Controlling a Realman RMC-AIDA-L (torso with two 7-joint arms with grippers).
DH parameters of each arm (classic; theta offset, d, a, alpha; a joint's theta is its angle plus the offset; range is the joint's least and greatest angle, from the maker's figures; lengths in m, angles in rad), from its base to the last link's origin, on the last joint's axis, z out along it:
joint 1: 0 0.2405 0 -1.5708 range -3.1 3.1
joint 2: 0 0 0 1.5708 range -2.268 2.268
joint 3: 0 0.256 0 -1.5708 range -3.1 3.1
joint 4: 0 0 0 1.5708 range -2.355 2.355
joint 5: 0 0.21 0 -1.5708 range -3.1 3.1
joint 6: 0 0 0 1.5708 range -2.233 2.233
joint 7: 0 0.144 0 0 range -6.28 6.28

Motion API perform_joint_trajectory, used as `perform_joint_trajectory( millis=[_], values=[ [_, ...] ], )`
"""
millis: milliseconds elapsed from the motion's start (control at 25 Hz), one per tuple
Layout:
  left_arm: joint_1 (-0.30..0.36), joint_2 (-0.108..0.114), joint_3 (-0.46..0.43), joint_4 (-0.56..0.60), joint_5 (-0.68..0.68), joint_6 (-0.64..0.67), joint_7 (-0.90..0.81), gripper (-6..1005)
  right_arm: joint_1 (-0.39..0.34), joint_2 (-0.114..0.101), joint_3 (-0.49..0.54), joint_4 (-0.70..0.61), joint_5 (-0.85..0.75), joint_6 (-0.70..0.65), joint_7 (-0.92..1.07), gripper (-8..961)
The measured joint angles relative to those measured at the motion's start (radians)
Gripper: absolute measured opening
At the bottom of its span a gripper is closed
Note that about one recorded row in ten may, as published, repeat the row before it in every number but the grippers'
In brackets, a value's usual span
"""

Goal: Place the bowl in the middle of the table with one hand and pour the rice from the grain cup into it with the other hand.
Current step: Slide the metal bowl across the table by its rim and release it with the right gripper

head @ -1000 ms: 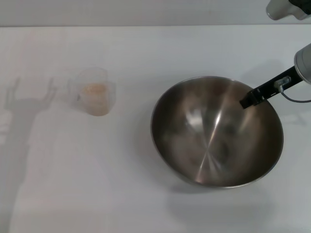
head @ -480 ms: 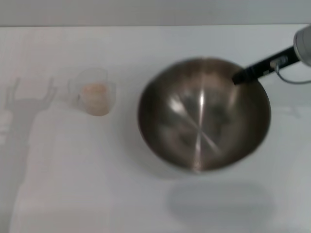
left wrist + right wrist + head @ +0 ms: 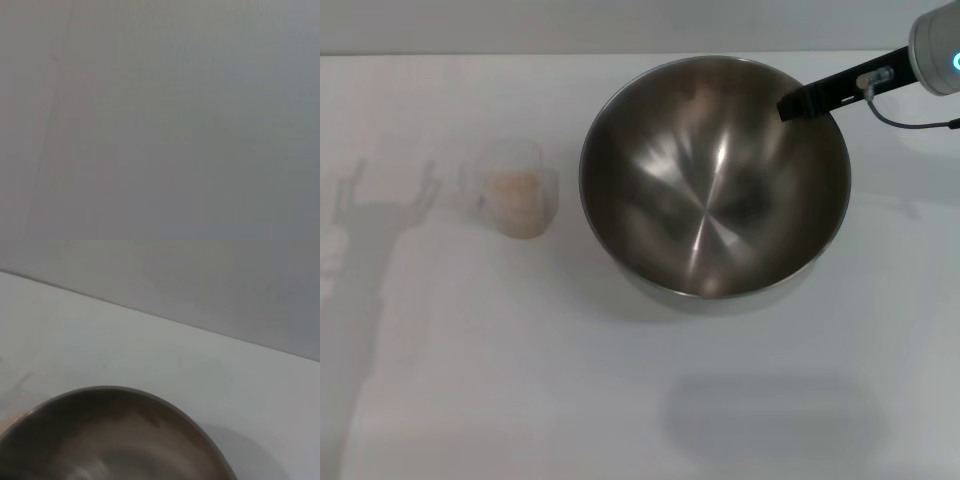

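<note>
The large steel bowl (image 3: 710, 190) hangs tilted above the white table (image 3: 470, 380), right of centre, and casts a shadow on the table in front of it. My right gripper (image 3: 800, 103) grips its far right rim, with one black finger inside the bowl. The bowl's rim and inside also show in the right wrist view (image 3: 115, 440). The clear grain cup (image 3: 515, 190) stands upright at the left with pale rice (image 3: 516, 186) in it. My left gripper is out of view; only its shadow falls on the table's left side.
The table's far edge (image 3: 520, 53) meets a grey wall. The left wrist view shows only a plain grey surface. A grey cable (image 3: 910, 122) hangs from the right wrist.
The right gripper has carried the bowl left and toward the far side of the table, lifting it. The cup has not moved.
</note>
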Motion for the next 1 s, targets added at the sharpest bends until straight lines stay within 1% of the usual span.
perform_joint_trajectory(
  millis=[160,280,480,1000],
  values=[
    [0.000,-0.001,0.001,0.000,0.002,0.000,0.000,865,0.019,0.000,0.000,-0.059,0.002,-0.052,-0.005,38],
    [-0.001,-0.001,0.002,0.000,0.003,0.000,0.000,865,0.051,0.000,0.000,-0.121,0.014,-0.089,-0.014,38],
    [-0.002,-0.002,0.004,0.000,0.003,-0.001,0.000,865,0.080,0.000,0.000,-0.186,0.015,-0.125,-0.017,38],
    [-0.001,-0.002,0.004,0.000,0.004,-0.001,0.000,864,0.103,0.000,0.000,-0.290,0.013,-0.159,-0.018,39]
  ],
)
